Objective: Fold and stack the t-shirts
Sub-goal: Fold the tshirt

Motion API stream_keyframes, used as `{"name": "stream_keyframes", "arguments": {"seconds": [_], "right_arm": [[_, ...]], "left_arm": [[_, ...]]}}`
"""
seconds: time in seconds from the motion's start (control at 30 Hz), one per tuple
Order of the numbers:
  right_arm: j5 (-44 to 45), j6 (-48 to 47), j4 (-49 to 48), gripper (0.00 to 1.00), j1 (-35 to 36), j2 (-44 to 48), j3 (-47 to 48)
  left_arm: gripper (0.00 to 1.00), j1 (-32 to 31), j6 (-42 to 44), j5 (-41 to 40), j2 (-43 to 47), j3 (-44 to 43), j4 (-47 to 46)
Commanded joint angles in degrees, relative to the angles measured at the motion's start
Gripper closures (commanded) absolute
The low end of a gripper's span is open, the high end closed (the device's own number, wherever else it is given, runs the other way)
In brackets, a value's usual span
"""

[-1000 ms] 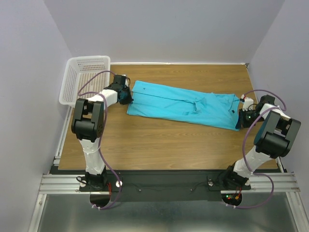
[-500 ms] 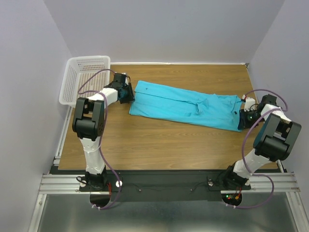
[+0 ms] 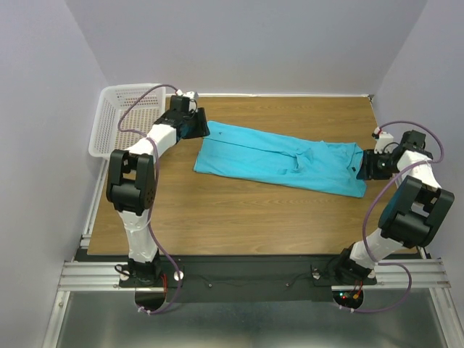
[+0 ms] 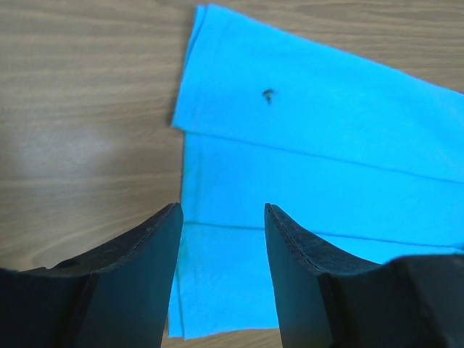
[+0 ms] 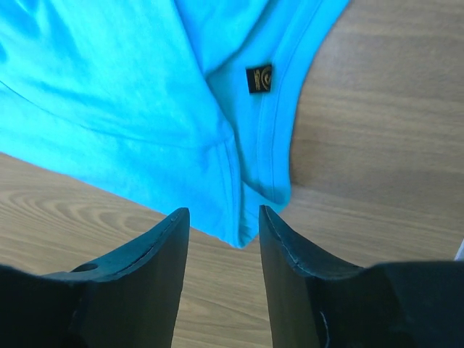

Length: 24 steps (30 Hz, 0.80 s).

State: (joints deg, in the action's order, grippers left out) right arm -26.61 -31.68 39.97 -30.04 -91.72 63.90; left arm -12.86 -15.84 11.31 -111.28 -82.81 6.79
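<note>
A turquoise t-shirt [image 3: 279, 158] lies folded into a long strip across the table, its hem end at the left and its neck end at the right. My left gripper [image 3: 197, 127] hovers open just above the hem end's far corner, with nothing held. In the left wrist view the layered cloth [image 4: 326, 159] lies flat below the open gripper [image 4: 222, 210]. My right gripper [image 3: 366, 165] stands open at the neck end. In the right wrist view the collar with its small dark label [image 5: 259, 78] lies ahead of the open gripper [image 5: 223, 212], and the cloth's tip [image 5: 235, 228] sits between the jaws, untouched.
A white mesh basket [image 3: 119, 119] stands at the table's back left corner, right beside my left arm. Bare wood table [image 3: 239, 214] stretches in front of the shirt. Grey walls close in on the left, back and right.
Both grippers have opened and let go of the shirt's ends. The left gripper rose and shifted toward the back; the right one pulled slightly toward the back. The shirt stays flat.
</note>
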Motion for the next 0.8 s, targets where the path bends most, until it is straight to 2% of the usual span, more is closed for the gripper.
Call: {"name": "stream_keyframes", "arguments": {"seconds": [0.0,0.17,0.23,0.4,0.77], "right_arm": [[-4.84,6.63,-1.99,0.50,-0.72,-0.29,3.86],[-10.21,9.80,-2.52,0.50,-0.72,-2.41,6.59],[-12.14,10.50,-2.52,0.51,-0.72,-2.58,7.29],[-12.76,10.76,-2.70,0.51,-0.72,-2.15,6.77],[-13.90,10.67,-3.32,0.51,-0.81,-0.48,4.13]], "left_arm": [[0.39,-1.29,5.81,1.35,-0.77,-6.39,-0.99],[0.38,-1.29,10.38,-0.67,-6.57,-12.63,-1.51],[0.38,-1.02,10.13,-0.42,-10.07,-18.76,0.32],[0.39,-0.94,8.63,0.82,-17.47,-26.78,5.16],[0.41,-0.67,6.61,-3.83,-24.15,-31.98,10.35]]}}
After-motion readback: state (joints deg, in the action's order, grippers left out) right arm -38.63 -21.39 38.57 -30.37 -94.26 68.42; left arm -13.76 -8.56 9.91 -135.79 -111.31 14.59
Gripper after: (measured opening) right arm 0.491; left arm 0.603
